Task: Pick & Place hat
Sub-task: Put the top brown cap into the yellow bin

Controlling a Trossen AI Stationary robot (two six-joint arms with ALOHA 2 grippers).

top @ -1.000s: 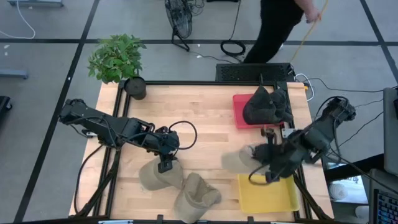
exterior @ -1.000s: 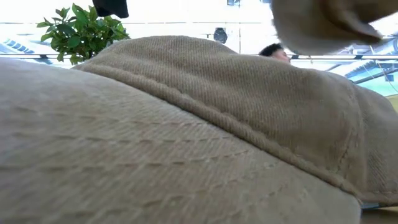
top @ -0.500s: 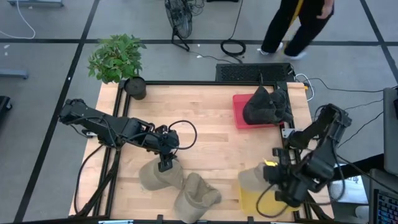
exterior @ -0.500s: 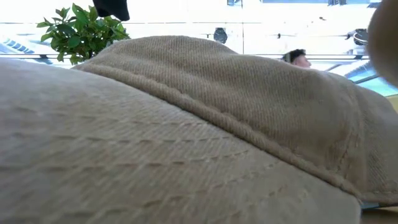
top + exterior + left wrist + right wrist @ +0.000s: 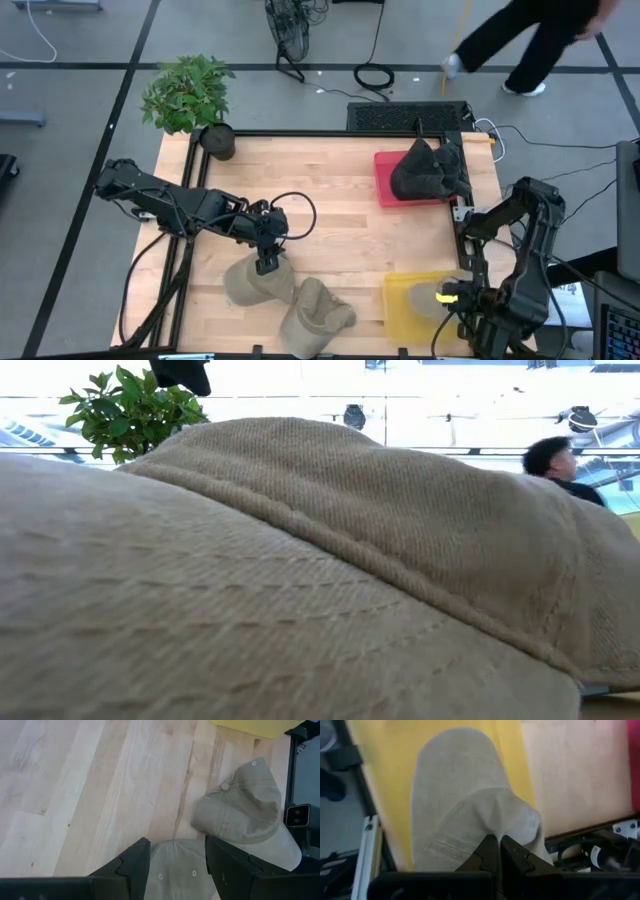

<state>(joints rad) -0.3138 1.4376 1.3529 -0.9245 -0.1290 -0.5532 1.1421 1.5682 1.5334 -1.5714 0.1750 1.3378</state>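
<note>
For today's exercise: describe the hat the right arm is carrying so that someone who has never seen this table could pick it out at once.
Start at the yellow tray on the table's near right corner. Over it hangs the right pincer, shut on a tan hat. It is the only tan hat over a tray; the other two tan hats lie on bare wood by the left pincer, and the dark hat sits on the red tray.
</note>
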